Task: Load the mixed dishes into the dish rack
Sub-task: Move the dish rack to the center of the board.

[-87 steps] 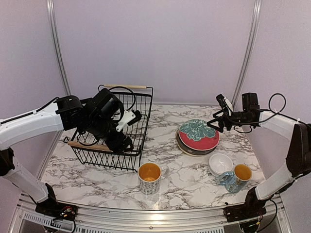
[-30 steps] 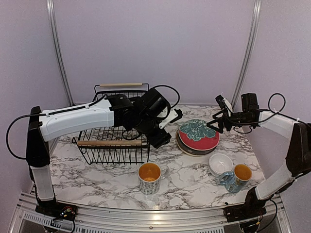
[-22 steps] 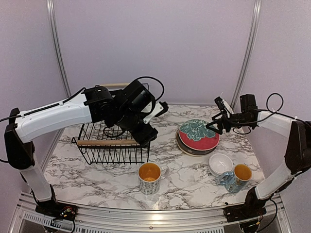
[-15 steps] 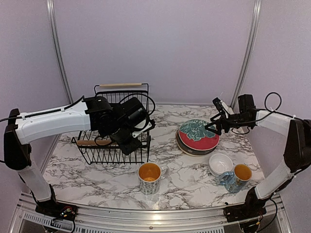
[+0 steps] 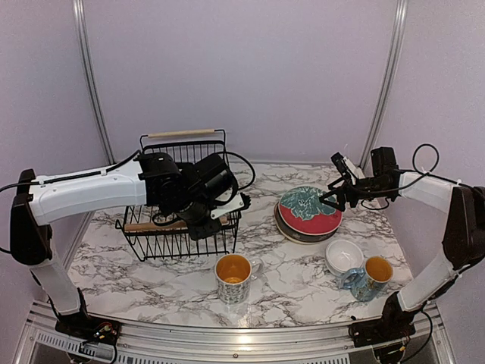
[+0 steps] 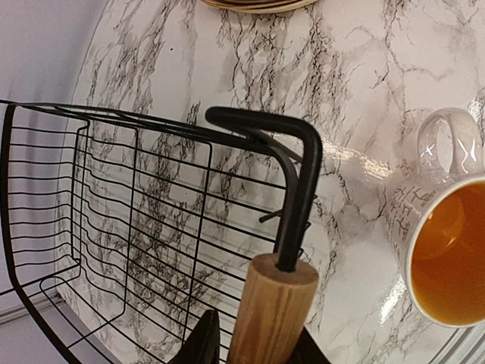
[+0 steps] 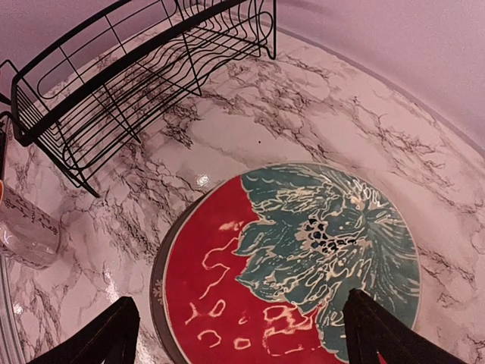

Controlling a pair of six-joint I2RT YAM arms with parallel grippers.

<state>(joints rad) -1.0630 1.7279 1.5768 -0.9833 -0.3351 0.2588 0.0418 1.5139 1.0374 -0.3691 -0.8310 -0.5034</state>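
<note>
On the left half of the marble table (image 5: 288, 292) stands the dish rack (image 5: 163, 244). The left gripper (image 6: 254, 345) grasps its near wooden handle (image 6: 269, 311), and the fingers (image 6: 198, 343) press against both sides of the bar. To the right of the rack, the red plate (image 7: 326, 227) lies on top of a stack of plates. The right gripper (image 7: 239, 303) hovers above it, with the jaws spread wide and holding nothing. One mug (image 5: 233, 277) stands just before the rack. The small white bowls (image 5: 345, 254) and a second mug (image 5: 369, 278) stand at the right front.
</note>
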